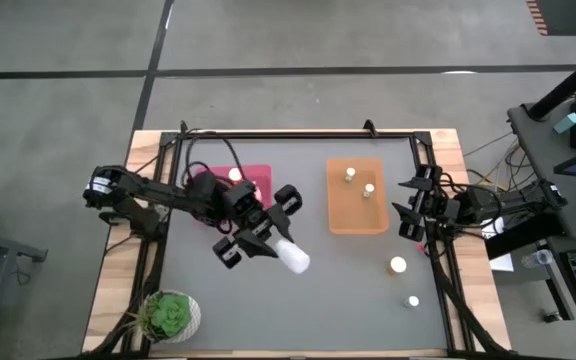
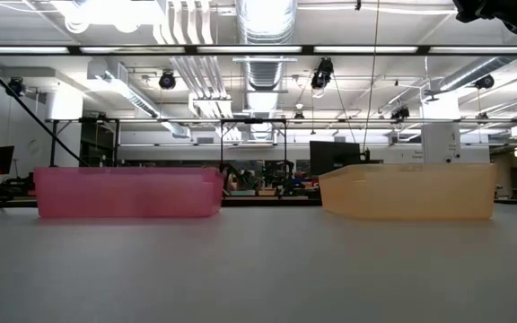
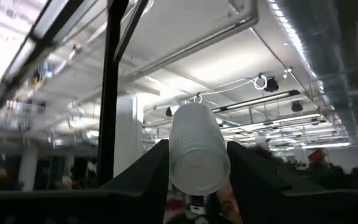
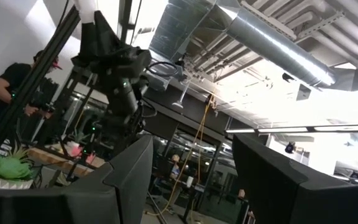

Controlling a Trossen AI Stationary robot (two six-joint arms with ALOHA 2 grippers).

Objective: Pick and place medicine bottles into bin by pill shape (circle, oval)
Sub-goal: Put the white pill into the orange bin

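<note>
Fig.: Mid-carry of one medicine bottle, seen from the room. The left gripper [image 1: 265, 237] is raised over the table's middle, just in front of the pink bin [image 1: 258, 180], w/ its fingers [image 3: 143, 176] clamped on a pale bottle [image 1: 293, 256]. In the left wrist view that bottle [image 3: 197, 149] sits between the two dark fingers, base pointing outward, tipped up toward the ceiling. The low view shows no arm near the tabletop, so the bottle is clearly airborne, not resting.

Bins: the pink bin holds at least two bottles; the orange bin [image 1: 356, 215] holds two bottles [image 1: 350, 175], [image 1: 369, 189]. Both bins stand side by side at the far edge in the low view, pink bin [image 2: 128, 193] and orange bin [image 2: 408, 191]. Two bottles are still loose on the grey table [image 1: 228, 310], near the right edge: one [image 1: 397, 265] and a smaller one [image 1: 413, 300] closer to the front.

The right gripper [image 1: 408, 210] waits at the right edge beside the orange bin, fingers [image 4: 126, 177] apart and empty. A potted plant [image 1: 171, 314] sits at the front-left corner; a person [image 4: 8, 93] stands beyond the table.

Step in hand (judged): transport, approx. halfway thru sorting. Next move calls for picking the bin by pill shape, not readable here, then swinging over it, lowering inside the rim and letting go w/o knocking bottles already there.
</note>
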